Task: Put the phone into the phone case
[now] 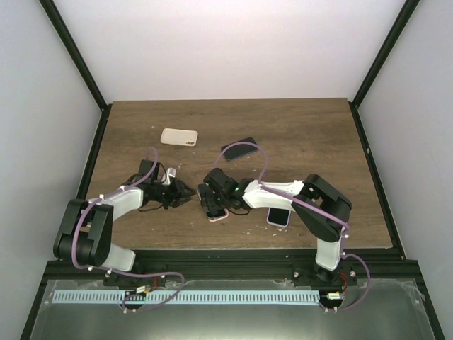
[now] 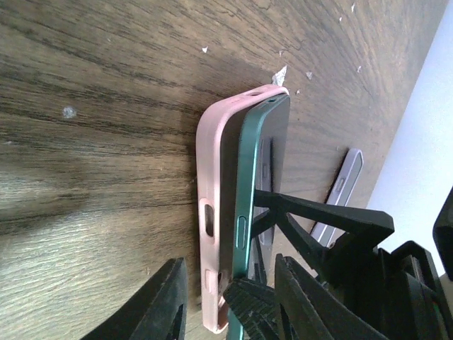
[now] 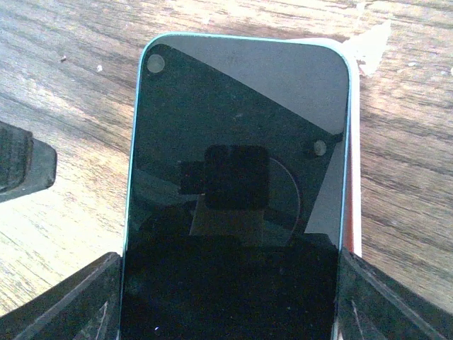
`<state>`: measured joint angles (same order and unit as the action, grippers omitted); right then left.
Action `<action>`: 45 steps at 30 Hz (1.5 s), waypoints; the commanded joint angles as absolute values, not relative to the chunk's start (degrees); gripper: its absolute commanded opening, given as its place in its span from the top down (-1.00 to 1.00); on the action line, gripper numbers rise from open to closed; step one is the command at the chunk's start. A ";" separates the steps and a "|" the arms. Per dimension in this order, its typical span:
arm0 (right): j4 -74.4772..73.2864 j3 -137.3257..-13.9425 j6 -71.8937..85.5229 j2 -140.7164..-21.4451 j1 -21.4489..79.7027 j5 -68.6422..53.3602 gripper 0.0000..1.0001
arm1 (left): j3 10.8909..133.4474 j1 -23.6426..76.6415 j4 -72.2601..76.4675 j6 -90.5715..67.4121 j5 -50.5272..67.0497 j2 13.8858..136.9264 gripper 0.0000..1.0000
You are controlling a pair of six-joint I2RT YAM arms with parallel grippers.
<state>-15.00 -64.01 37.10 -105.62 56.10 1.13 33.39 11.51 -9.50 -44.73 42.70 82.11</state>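
The phone [image 3: 237, 106] has a dark screen and a teal-green edge. My right gripper [image 3: 230, 283] is shut on its two long sides. In the left wrist view the phone [image 2: 244, 177] is tilted: its far end sits in the pink phone case [image 2: 210, 177], and its near end is lifted off it. The case [image 1: 219, 216] lies flat on the wooden table, and a strip of it shows along the phone's right edge [image 3: 355, 177]. My left gripper [image 2: 230, 265] is open, with its fingers just short of the near end of case and phone.
A phone in a lilac case [image 1: 279, 217] lies right of the work spot, under the right arm. A dark phone or case [image 1: 238, 147] and a cream case [image 1: 178, 136] lie further back. Black frame rails run along the table's sides.
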 commanded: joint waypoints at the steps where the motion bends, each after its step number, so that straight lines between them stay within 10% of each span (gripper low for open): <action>1: -14.60 -64.87 37.22 -106.39 56.51 4.02 0.08 | 32.63 11.29 -7.03 -44.26 45.19 83.63 0.30; 24: -16.49 -63.66 36.30 -102.35 56.39 4.98 -0.78 | 33.74 14.71 -5.30 -44.20 44.86 88.51 0.40; 45: -4.81 -53.96 36.26 -101.20 49.57 -7.46 0.04 | 35.30 18.99 -4.56 -45.69 41.25 90.25 0.65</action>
<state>-8.56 -54.04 35.83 -100.16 49.58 -4.03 33.91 18.81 -5.50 -45.95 42.44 89.27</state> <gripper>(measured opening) 0.508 0.193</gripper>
